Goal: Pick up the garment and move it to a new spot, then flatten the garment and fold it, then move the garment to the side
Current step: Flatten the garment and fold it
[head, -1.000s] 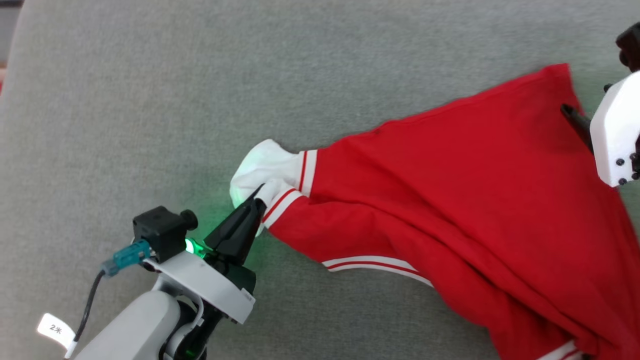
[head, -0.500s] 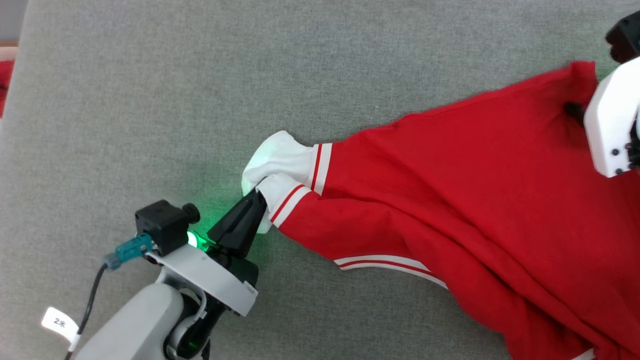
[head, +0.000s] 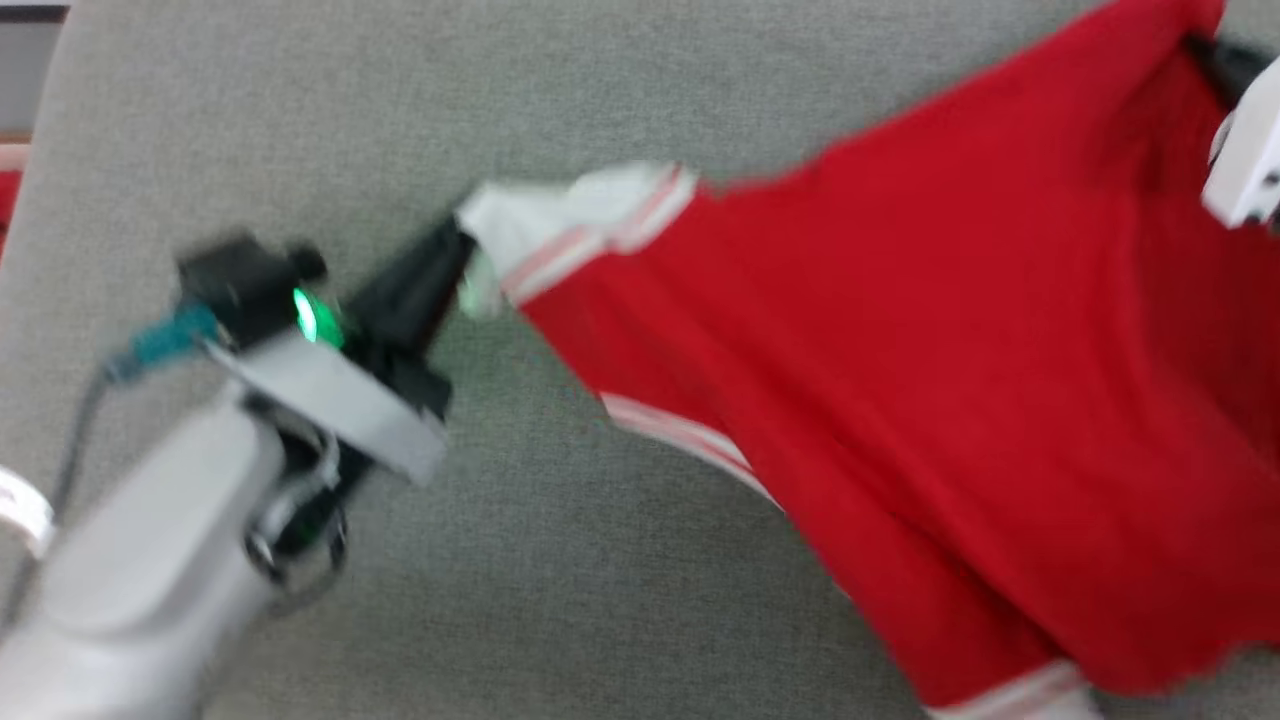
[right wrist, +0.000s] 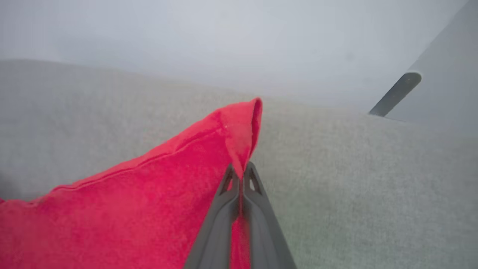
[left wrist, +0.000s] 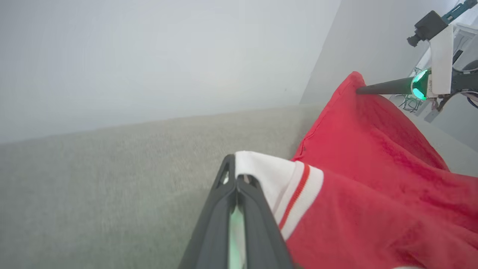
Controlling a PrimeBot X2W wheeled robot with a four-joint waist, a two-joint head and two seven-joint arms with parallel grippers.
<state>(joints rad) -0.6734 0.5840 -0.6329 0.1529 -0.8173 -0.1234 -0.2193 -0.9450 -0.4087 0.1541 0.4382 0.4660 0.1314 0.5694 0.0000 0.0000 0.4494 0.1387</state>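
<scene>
Head view, blurred throughout. Items counted: one garment (head: 950, 350), two grippers, one grey fabric surface (head: 600, 100).

The garment is bright red with white sleeve ends and red-and-white striped trim. It is stretched across the right half of the view, over the grey fabric surface. A white sleeve end (head: 560, 215) forms its left extremity and a red corner its upper right extremity. A second white band shows at the bottom edge. Whether the lower part rests on the surface cannot be told.

Left gripper (head: 450, 245): fingers pressed together, pinching the white sleeve end at its tip. The left wrist view confirms this. The two dark fingers meet with no gap, and the white cuff with its single red stripe emerges just beside their tips. One green lamp (head: 305, 315) is lit on this wrist.

Right gripper (right wrist: 241, 170): fingers pressed together on a fold of red fabric, as the right wrist view shows. The cloth is clamped between the tips and a peaked corner stands up just above them. In the head view its dark fingers meet the garment's upper right corner.

A sliver of separate red material (head: 6, 195) lies at the far left edge, well apart from the garment.
</scene>
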